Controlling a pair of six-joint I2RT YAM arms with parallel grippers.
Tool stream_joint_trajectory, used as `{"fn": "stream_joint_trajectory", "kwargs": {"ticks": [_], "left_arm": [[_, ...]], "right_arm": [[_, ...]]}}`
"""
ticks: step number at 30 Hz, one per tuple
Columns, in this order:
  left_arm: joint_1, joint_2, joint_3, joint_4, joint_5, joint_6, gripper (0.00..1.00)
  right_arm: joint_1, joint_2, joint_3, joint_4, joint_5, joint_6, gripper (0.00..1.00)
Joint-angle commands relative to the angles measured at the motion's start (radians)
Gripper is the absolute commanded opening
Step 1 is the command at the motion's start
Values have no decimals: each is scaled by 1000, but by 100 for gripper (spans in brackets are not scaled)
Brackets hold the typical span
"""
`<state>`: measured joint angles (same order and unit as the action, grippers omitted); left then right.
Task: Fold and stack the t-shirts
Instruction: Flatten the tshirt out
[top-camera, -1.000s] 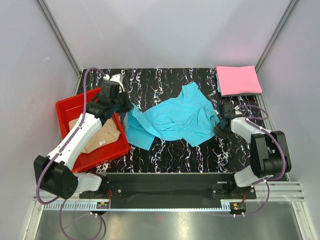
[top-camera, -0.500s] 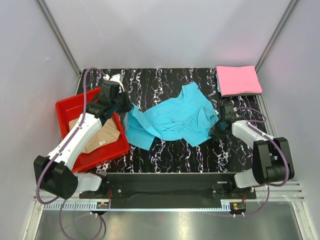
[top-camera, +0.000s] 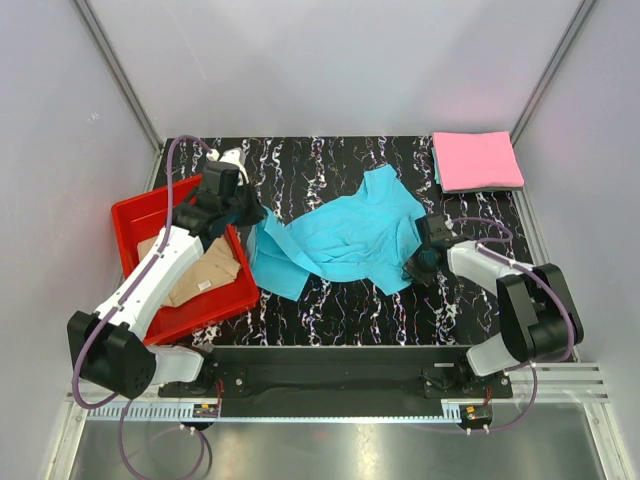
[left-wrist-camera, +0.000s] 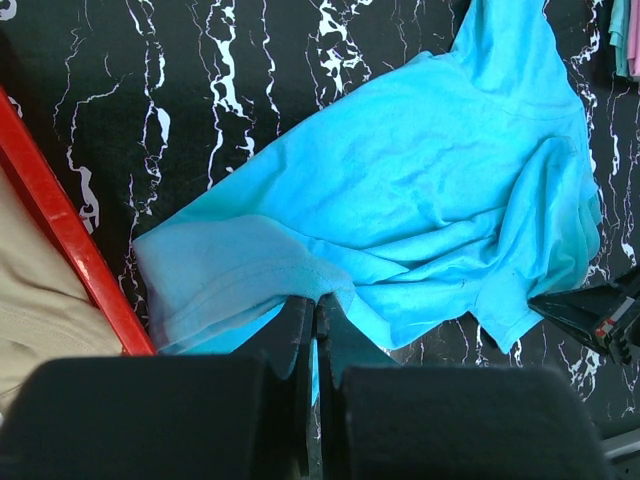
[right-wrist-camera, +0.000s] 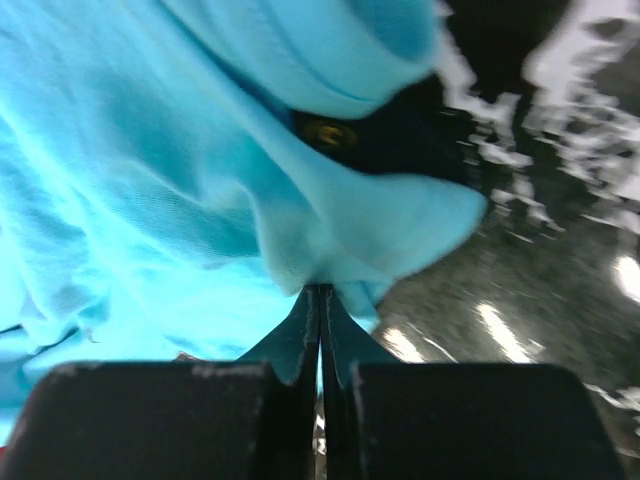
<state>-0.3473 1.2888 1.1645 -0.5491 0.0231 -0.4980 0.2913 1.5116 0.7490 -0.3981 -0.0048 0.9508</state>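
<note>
Sliding inward, my right gripper (right-wrist-camera: 320, 290) has just pinched shut on the hem of the turquoise t-shirt (top-camera: 345, 235) at its tips, while my left gripper (left-wrist-camera: 318, 300) clamps the opposite corner, the crumpled shirt between them, so I judge spreading it flat comes next.

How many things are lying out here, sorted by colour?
Turquoise shirt: 1
Pink folded shirt: 1
Teal folded shirt: 1
Tan shirt: 1
Red tray: 1
Total: 5
</note>
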Motion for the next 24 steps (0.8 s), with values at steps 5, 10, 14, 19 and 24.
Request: {"fn": "stream_joint_trajectory", "kwargs": {"ticks": [5, 10, 14, 19, 24], "left_arm": [[4, -17, 32, 12, -14, 12, 0], [4, -9, 35, 2, -22, 10, 0], [4, -9, 27, -2, -22, 6, 0], [4, -9, 24, 3, -19, 3, 0], [4, -6, 20, 11, -15, -1, 0]], "right_arm": [[-26, -169, 47, -240, 307, -75, 0], [-63, -177, 98, -258, 364, -147, 0], [-69, -166, 118, -237, 309, -194, 0], [-69, -179, 86, -209, 220, -140, 37], [-69, -197, 26, -122, 187, -133, 44]]}}
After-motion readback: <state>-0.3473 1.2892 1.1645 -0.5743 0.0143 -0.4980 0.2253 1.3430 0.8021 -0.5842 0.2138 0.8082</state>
